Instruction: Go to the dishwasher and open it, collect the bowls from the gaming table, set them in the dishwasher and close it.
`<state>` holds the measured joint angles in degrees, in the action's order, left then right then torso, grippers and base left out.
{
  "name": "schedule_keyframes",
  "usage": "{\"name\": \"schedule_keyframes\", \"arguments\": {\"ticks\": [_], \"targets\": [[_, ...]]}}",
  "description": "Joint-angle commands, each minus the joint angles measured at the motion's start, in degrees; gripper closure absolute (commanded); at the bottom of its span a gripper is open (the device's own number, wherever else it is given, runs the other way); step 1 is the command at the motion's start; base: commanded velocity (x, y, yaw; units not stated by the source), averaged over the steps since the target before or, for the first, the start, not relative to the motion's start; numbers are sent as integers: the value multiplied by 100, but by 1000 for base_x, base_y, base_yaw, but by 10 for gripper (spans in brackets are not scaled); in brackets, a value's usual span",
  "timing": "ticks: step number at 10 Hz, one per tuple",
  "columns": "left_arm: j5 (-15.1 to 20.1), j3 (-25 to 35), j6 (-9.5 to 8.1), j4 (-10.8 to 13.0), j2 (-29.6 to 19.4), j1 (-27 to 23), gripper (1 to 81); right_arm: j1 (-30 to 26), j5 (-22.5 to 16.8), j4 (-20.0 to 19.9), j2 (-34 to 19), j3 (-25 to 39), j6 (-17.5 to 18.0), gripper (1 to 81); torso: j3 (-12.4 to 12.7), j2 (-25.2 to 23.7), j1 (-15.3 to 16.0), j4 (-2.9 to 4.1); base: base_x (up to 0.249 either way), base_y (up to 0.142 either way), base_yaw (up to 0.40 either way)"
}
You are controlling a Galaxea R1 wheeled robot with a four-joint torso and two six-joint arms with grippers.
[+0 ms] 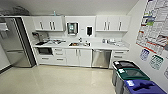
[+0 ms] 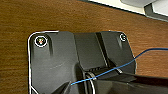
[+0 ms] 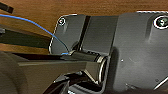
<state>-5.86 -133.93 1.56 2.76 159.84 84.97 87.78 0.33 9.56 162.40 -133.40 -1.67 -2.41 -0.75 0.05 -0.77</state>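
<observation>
Tool unseen, one shut dishwasher [image 1: 101, 58], three bins [image 1: 132, 77]

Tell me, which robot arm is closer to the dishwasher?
Right, probably. The dishwasher stands across the floor, a bit right of straight ahead: on the right arm's side, further from the left arm. Both are well short of it.

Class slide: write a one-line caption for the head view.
Kitchenette seen from above: closed steel dishwasher under the white counter, fridge at left, three recycling bins along the right wall.
</observation>
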Motion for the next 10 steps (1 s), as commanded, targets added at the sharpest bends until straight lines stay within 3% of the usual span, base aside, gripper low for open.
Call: {"name": "schedule_keyframes", "arguments": {"ticks": [1, 10], "targets": [[279, 68, 37, 58, -84, -274, 10, -248, -297, -24, -48, 87, -26, 10, 0, 0, 0, 0, 117, 0, 0], [279, 68, 37, 58, -84, -274, 10, -257, -297, -15, -48, 87, -26, 10, 0, 0, 0, 0, 117, 0, 0]]}}
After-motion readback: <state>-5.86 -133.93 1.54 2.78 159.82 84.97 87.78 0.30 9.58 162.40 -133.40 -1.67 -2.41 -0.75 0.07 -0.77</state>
